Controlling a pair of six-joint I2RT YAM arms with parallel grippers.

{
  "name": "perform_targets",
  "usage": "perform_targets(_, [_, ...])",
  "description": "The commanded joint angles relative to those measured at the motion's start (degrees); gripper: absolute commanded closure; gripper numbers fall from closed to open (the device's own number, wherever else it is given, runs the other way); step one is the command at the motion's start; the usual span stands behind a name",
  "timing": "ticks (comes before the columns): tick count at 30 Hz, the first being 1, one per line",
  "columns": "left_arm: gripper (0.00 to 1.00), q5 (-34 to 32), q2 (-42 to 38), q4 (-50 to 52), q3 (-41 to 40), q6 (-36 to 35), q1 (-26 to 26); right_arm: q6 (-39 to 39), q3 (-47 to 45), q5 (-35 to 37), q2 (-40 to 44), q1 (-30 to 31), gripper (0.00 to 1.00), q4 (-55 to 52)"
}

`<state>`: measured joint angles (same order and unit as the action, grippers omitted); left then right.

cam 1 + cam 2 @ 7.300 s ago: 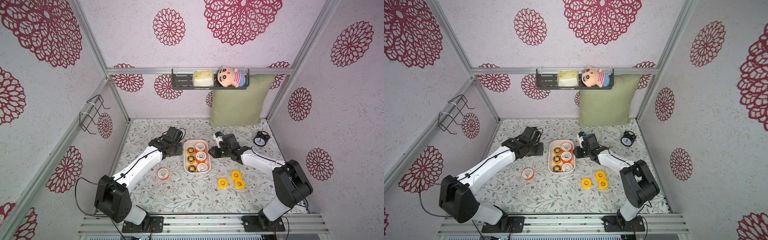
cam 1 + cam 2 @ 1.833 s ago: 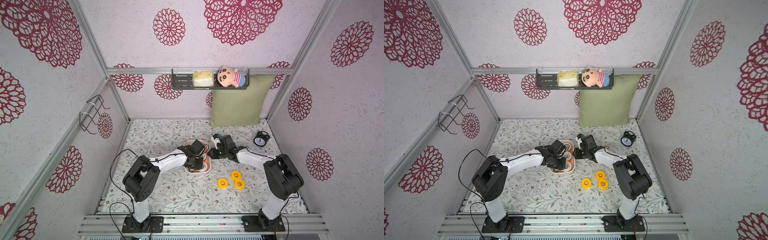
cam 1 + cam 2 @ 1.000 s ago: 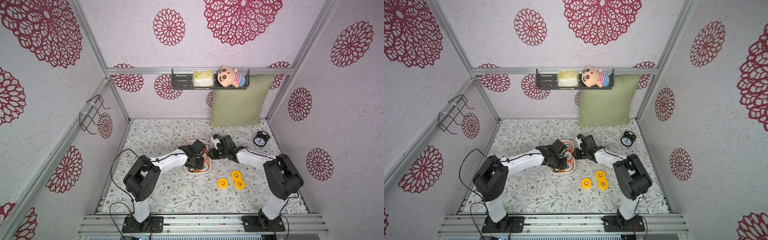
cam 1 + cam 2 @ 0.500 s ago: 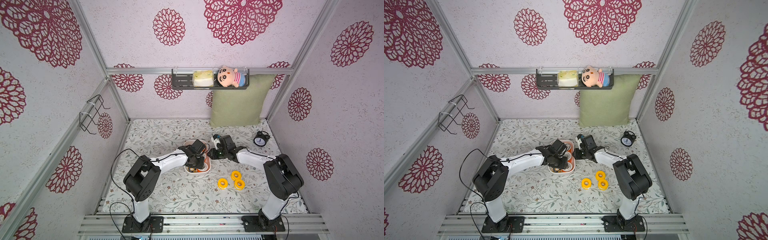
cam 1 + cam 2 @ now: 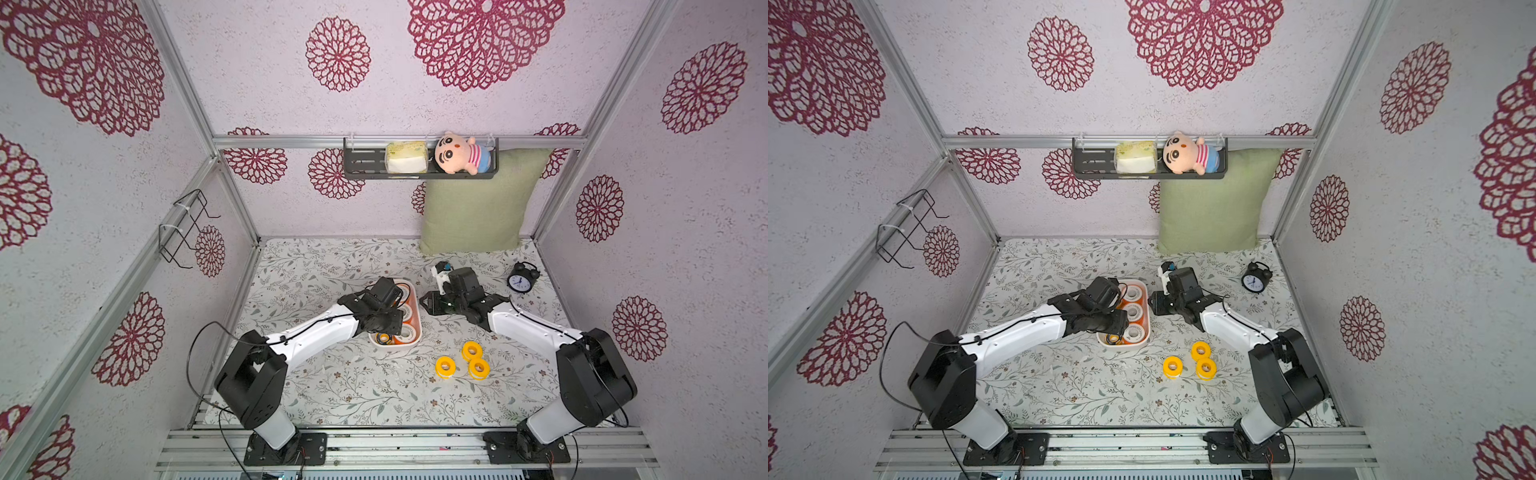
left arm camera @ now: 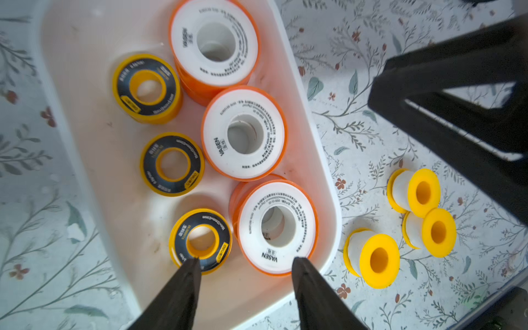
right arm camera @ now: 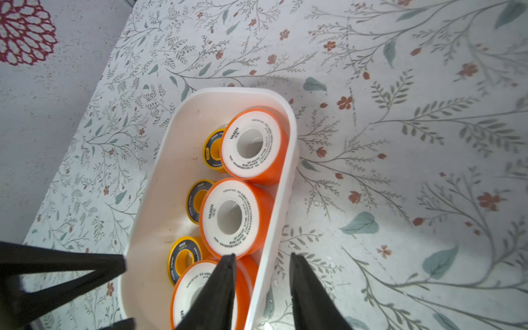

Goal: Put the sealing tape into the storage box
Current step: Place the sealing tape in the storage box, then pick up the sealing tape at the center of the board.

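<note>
The storage box (image 6: pixel 94 114) sits on the floral worktop (image 5: pixel 365 399), with both arms reaching to it from opposite long sides. Inside it, the orange rolls (image 6: pixel 221 148) with white faces stand in three stacks along one long wall. Three black-faced rolls (image 6: pixel 151 160) lie flat in a row along the other long wall. Three yellow rolls (image 6: pixel 378 260) lie outside on the worktop, clustered near the box's corner on the orange side. The left gripper (image 6: pixel 244 264) hangs over that end of the box, parted and empty. One of its tips is by the last black-faced roll and the other by the last orange stack. The right gripper (image 7: pixel 263 257) is released and straddles the orange-side wall. One of its fingers is over a stack inside and the other outside, with a gap showing on each side of the wall.
</note>
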<state>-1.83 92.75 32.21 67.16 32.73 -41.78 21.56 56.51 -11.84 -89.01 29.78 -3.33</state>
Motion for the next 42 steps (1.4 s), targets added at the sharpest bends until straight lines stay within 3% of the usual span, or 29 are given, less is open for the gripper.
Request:
perform_targets(1, [0.42, -3.3, -4.0, -0.1, -2.3, -0.9, 1.8, -1.1, -2.3, 3.4, 3.5, -0.2, 0.62, -3.0])
perform_targets(14, [0.43, -4.4, -20.0, -1.5, -12.9, -1.8, 15.9, 2.6, -13.8, 13.4, 14.6, -0.3, 0.57, -12.3])
perform_targets(21, [0.41, -5.4, -27.6, -4.2, -19.5, -4.1, 19.9, 7.5, -19.6, 20.5, 22.2, -0.8, 0.48, -16.9])
perform_targets(25, [0.41, -9.9, -29.6, -5.5, -21.4, -3.2, 20.0, 10.4, -20.7, 23.7, 24.2, -0.8, 0.45, -19.9])
perform_targets(30, [0.40, -9.3, -29.9, -5.2, -21.0, -3.3, 20.5, 12.6, -24.5, 28.0, 29.2, -1.1, 0.31, -20.2])
perform_targets(33, [0.41, -8.8, -29.1, -5.7, -21.0, -3.6, 20.7, 12.1, -25.3, 27.6, 27.6, -1.6, 0.24, -18.8])
perform_targets(42, [0.41, -8.8, -27.6, -4.8, -19.6, -4.4, 21.4, 8.9, -24.1, 23.0, 19.2, -1.8, 0.22, -13.2])
